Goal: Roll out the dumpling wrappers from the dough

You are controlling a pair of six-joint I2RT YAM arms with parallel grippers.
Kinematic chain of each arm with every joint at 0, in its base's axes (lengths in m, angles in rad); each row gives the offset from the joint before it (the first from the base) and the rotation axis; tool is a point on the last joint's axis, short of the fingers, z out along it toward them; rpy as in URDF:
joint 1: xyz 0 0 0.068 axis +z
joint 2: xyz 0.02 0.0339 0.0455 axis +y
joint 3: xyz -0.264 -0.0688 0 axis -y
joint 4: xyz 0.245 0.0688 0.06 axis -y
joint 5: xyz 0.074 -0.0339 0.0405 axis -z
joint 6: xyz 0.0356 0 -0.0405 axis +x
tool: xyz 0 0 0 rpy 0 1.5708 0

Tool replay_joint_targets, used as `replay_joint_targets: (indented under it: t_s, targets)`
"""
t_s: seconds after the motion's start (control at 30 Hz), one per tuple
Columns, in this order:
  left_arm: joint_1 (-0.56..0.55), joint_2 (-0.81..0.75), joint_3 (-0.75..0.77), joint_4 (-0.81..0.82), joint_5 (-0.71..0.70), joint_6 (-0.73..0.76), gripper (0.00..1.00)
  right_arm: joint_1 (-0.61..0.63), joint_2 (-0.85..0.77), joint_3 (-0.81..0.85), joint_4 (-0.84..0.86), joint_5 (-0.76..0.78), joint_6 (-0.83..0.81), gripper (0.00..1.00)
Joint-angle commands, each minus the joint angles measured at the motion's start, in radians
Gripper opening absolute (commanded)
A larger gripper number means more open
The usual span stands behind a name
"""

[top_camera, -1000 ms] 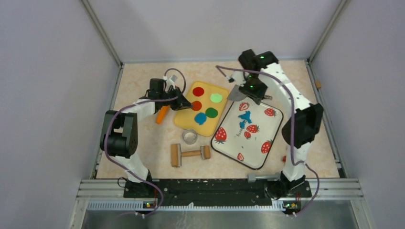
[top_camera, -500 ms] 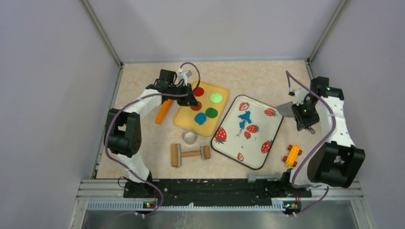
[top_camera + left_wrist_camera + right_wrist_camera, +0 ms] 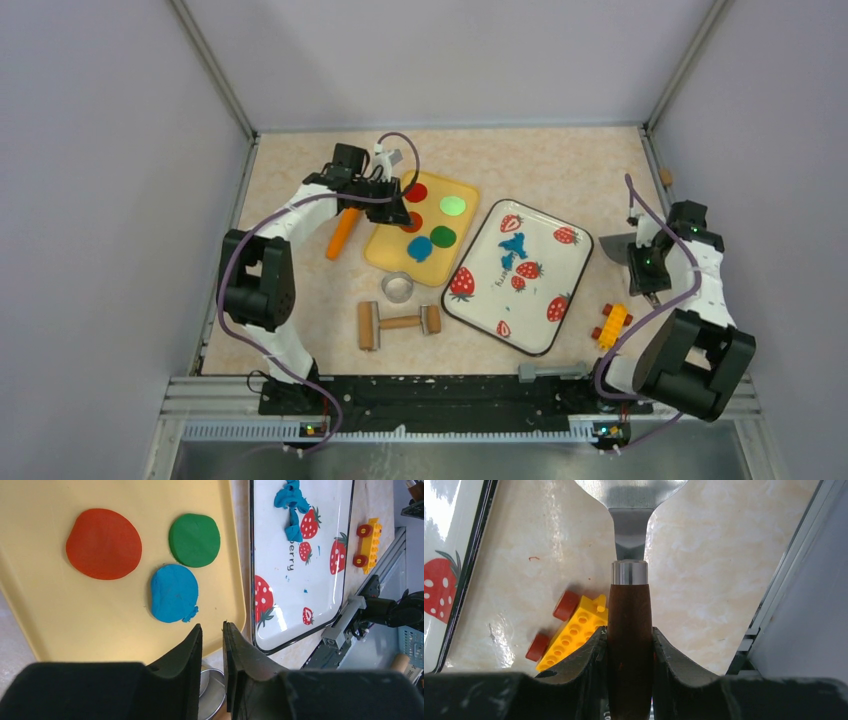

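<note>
Strawberry tray (image 3: 535, 325) sits right of centre, the yellow tray (image 3: 385, 255) just left of it. My left gripper (image 3: 212, 630) hovers over the yellow tray, fingers a narrow gap apart and empty. My right gripper (image 3: 629, 635) is clenched on the wooden handle of the scraper (image 3: 629, 605), off the strawberry tray's right side. One blue dumpling wrapper (image 3: 173, 593) lies on the yellow tray beside a red disc (image 3: 104, 543) and a green disc (image 3: 194, 540). Ragged dough (image 3: 291, 500) scraps lie on the strawberry tray.

Left tray (image 3: 380, 252) and right tray (image 3: 530, 300) side by side; discs (image 3: 453, 205) on the left tray, dumpling wrapper (image 3: 419, 246) among them (nearest the front); dough (image 3: 514, 245) on the right tray's far half; ring cutter (image 3: 398, 287), then rolling pin (image 3: 399, 322), before the left tray; spatula (image 3: 615, 243), toy brick car (image 3: 611, 325) right of both
</note>
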Motion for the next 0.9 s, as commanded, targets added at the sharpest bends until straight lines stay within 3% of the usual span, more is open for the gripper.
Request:
replay_joint_targets:
  t_s: [0.0, 0.1, 0.27, 0.5, 0.57, 0.7, 0.73, 0.83, 0.87]
  targets:
    - [0.006, -0.05, 0.0, 0.004, 0.004, 0.004, 0.25, -0.007, 0.052, 0.012, 0.155, -0.035, 0.007, 0.0]
    - [0.006, -0.06, -0.011, 0.004, 0.0, 0.005, 0.25, -0.007, 0.122, 0.031, 0.17, -0.048, 0.006, 0.01]
    - [0.01, -0.077, -0.033, 0.006, -0.024, 0.005, 0.28, -0.007, 0.178, 0.046, 0.168, -0.076, -0.009, 0.16]
    - [0.054, -0.121, 0.004, -0.034, -0.051, 0.051, 0.32, -0.006, 0.173, 0.211, -0.055, -0.126, -0.013, 0.5]
    - [0.082, -0.132, 0.022, -0.05, -0.058, 0.065, 0.33, -0.007, 0.179, 0.274, -0.131, -0.137, -0.001, 0.68]
    - [0.145, -0.142, 0.101, -0.1, -0.082, 0.069, 0.34, -0.007, 0.174, 0.343, -0.207, -0.212, 0.002, 0.9]
    - [0.155, -0.147, 0.135, -0.116, -0.106, 0.081, 0.35, -0.006, 0.17, 0.362, -0.208, -0.239, 0.016, 0.92]
    - [0.16, -0.147, 0.225, -0.141, -0.254, 0.126, 0.44, -0.005, 0.178, 0.442, -0.162, -0.281, 0.107, 0.93]
    - [0.159, -0.133, 0.246, -0.142, -0.314, 0.15, 0.57, -0.004, 0.192, 0.459, -0.134, -0.279, 0.144, 0.93]
